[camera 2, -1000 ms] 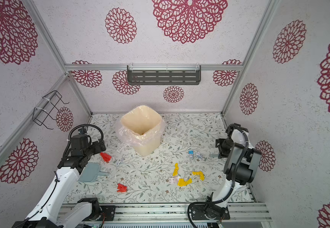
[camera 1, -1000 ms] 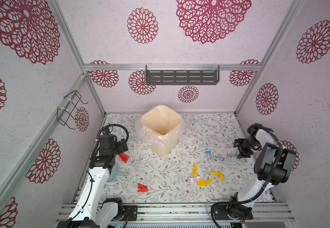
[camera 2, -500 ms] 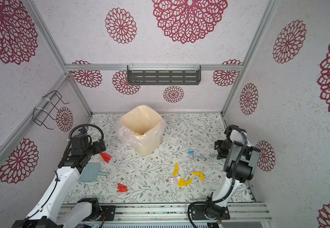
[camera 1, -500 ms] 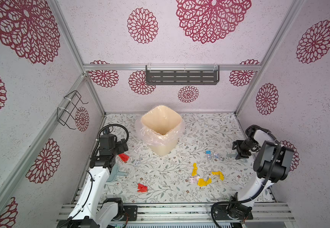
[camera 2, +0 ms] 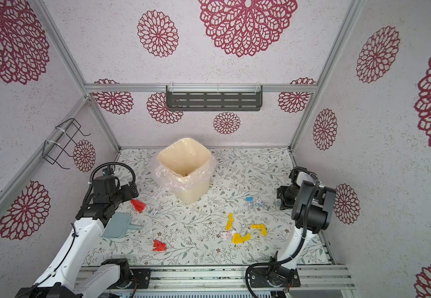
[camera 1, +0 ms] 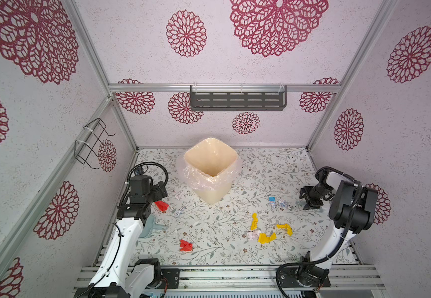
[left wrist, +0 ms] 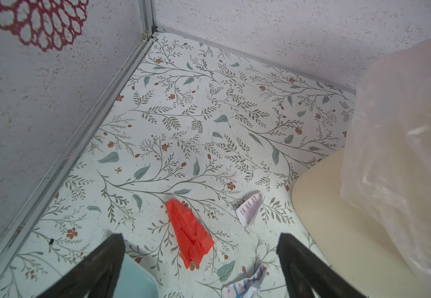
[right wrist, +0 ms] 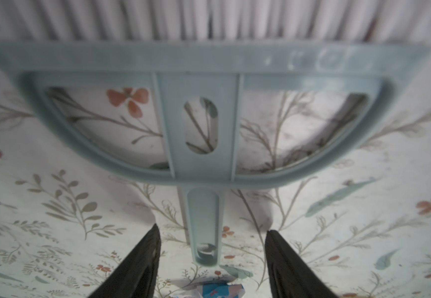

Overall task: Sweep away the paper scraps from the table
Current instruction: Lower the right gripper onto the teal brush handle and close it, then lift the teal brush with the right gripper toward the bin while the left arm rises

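Left gripper [left wrist: 201, 236] wide, empty, over crumpled red paper scrap [left wrist: 188, 229], right gripper [right wrist: 211, 229] parted astride pale blue plastic brush [right wrist: 201, 59], untouching, a gap we see only from its wrist view.

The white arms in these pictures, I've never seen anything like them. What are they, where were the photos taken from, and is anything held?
They are robots: a left arm and a right arm at a table. Two pictures look down from overhead; two close-ups come from cameras on the wrists. On it: a lined bin, a dustpan, a brush, and red, yellow and white paper scraps. Nothing is held: the left fingers hang open near a red scrap; the right fingers straddle the brush handle with gaps.
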Motion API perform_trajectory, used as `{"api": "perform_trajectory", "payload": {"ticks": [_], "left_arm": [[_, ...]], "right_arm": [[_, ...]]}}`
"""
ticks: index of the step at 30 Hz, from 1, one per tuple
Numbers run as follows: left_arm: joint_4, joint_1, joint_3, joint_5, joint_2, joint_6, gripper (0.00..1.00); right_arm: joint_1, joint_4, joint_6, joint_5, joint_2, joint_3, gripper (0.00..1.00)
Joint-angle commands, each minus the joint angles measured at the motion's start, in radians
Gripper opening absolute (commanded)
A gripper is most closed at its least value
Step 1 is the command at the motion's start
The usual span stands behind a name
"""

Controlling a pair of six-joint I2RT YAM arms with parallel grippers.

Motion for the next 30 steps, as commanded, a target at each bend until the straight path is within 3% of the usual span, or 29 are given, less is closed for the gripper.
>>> {"api": "perform_trajectory", "payload": {"ticks": [1,6,21,30], "left_arm": [[-0.002,-0.003,-0.008,-0.015,0.002,0.001,0.97],[-0.001,-0.004,-0.008,-0.020,0.002,0.000,0.97],[-0.005,-0.004,-0.008,-0.035,-0.010,0.001,0.97],[-0.003,-0.004,-0.010,-0.030,-0.015,-0.002,0.97]], "right_arm": [[0.007,-0.003,0.026,0.002,0.000,-0.006,0.64],[0.006,0.015,0.031,0.012,0.005,-0.021,0.60],[0.006,0.065,0.057,-0.012,0.007,-0.068,0.34],[0.007,0.064,0.048,-0.014,0.001,-0.066,0.28]]}}
